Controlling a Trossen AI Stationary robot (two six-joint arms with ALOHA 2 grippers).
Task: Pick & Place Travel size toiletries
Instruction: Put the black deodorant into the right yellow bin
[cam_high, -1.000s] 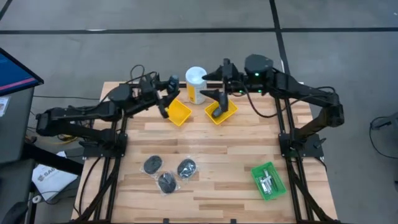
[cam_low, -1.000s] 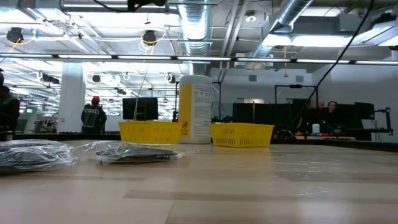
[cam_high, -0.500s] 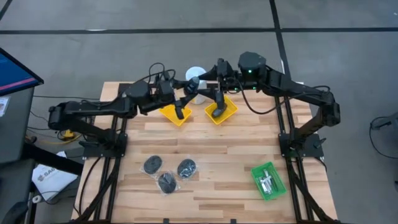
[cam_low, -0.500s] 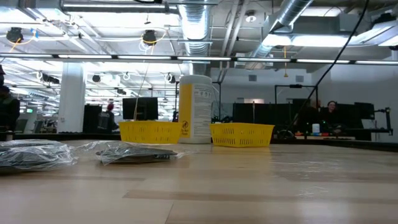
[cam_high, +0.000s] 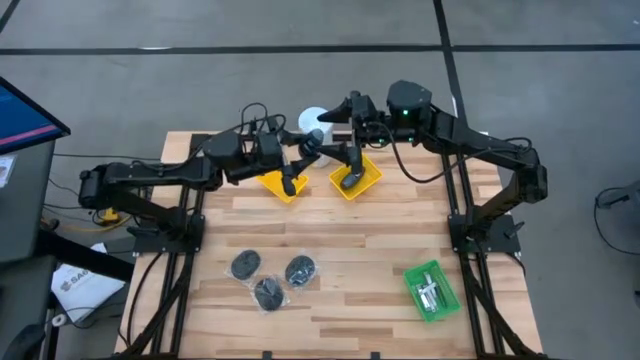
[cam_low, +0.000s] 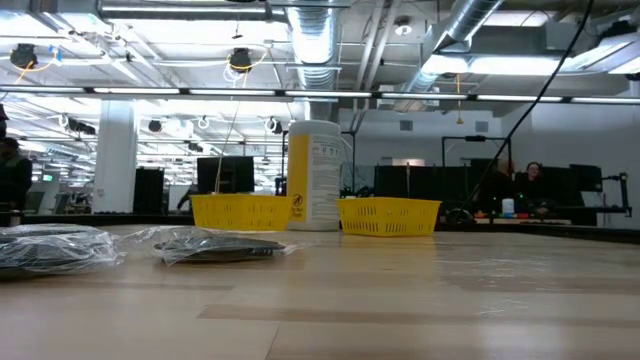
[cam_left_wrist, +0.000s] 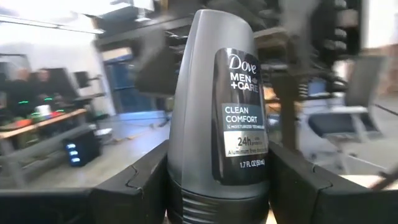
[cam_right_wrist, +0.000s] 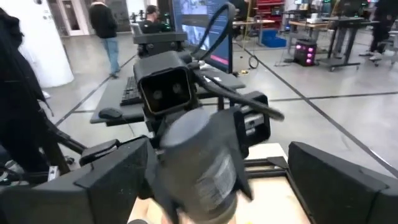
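My left gripper (cam_high: 303, 152) is shut on a dark grey oblong deodorant stick (cam_high: 313, 139), held in the air between the two yellow trays near the table's far edge. In the left wrist view the stick (cam_left_wrist: 214, 112) fills the space between the fingers. My right gripper (cam_high: 346, 150) faces it, open. In the right wrist view its fingers (cam_right_wrist: 112, 177) stand either side of the stick (cam_right_wrist: 199, 168) without touching. Three wrapped dark discs (cam_high: 268, 278) lie flat on the near left of the table, and two of them (cam_low: 215, 247) show in the low view. My left gripper pinches the stick's lower body (cam_left_wrist: 183, 180) between its two fingers, one on each side. The fingers come in level from the table's left. The stick is lifted clear, and its domed end (cam_left_wrist: 217, 25) points up.
Two square yellow trays (cam_high: 283, 186) (cam_high: 362, 180) sit below the grippers, with the white-capped yellow canister (cam_high: 316, 118) just behind them. A green tray (cam_high: 432, 291) with small silver pieces sits near the right. Bare wood lies between trays and discs. People stand far off in the room.
My left gripper has carried the stick toward the table's right, from the left tray's left side to the gap between the trays, meeting the right gripper. My right gripper has stayed nearly in place. The left one has kept moving over the last half second.
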